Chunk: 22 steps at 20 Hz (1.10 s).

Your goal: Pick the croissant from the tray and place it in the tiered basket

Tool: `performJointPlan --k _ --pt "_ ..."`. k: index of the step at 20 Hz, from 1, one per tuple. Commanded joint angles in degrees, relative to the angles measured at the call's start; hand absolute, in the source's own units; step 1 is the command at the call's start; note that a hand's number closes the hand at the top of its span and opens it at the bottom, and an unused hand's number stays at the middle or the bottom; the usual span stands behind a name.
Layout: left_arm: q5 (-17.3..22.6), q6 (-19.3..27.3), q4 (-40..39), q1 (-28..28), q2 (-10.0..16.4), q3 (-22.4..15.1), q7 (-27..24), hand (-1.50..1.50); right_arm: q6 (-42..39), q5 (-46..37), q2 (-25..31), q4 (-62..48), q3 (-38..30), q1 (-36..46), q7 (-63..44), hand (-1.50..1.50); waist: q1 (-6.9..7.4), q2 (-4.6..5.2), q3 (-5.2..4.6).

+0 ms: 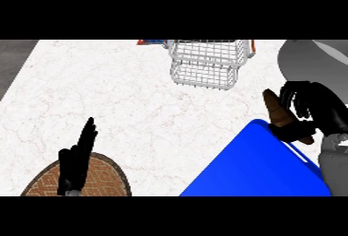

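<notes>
Clearly, my right hand (314,107) had its black fingers curled round the croissant (276,109), clamped toward its near end so that its far end and much of its body showed. The pastry was a dark brown, tapered crescent. One pointed end aimed toward the far side and the other stuck out below the hand. It showed at the far corner of the tray (258,168), though I could not tell whether it touched the rim. It was well apart from the tiered basket (206,62).

The tray was a smooth, bright blue rectangle, set at an angle at the near right. The basket was thin white wire mesh in two boxy levels, standing near the far edge of the counter (108,87). The counter's top was pale marble with faint reddish veins.

My left hand (76,156) rested at the lower left, fingers straight, together and pointing up, over a round brown woven mat (108,177). A smooth grey rounded shape (309,55) sat at the far right, and I could not tell what it was.
</notes>
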State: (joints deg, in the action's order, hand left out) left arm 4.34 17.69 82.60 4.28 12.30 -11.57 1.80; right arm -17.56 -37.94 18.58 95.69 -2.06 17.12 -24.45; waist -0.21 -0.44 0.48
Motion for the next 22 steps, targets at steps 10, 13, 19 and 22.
performJointPlan --k 10,13,19,22 --pt "-1.9 0.4 -4.6 -0.7 -1.5 0.6 -1.8 0.0 -13.1 16.8 11.3 13.9 -15.3 18.9 -10.9 1.5 0.17 0.32 -0.54" --pt "-0.1 -2.8 -4.5 0.6 -0.5 1.2 -2.2 0.0 -12.8 15.8 11.7 11.5 -13.5 24.2 -14.5 1.5 0.54 0.39 -0.55" --pt "-1.8 -1.5 -3.6 0.9 -2.4 0.5 -3.0 0.0 -8.1 10.7 7.7 4.5 -7.1 31.3 -17.5 1.5 0.87 0.48 -0.54" --pt "-0.2 -3.5 -1.0 2.2 -0.3 1.8 -1.1 0.0 -5.0 7.8 7.7 -3.9 -6.6 33.2 -12.9 1.5 1.22 0.55 -0.51"
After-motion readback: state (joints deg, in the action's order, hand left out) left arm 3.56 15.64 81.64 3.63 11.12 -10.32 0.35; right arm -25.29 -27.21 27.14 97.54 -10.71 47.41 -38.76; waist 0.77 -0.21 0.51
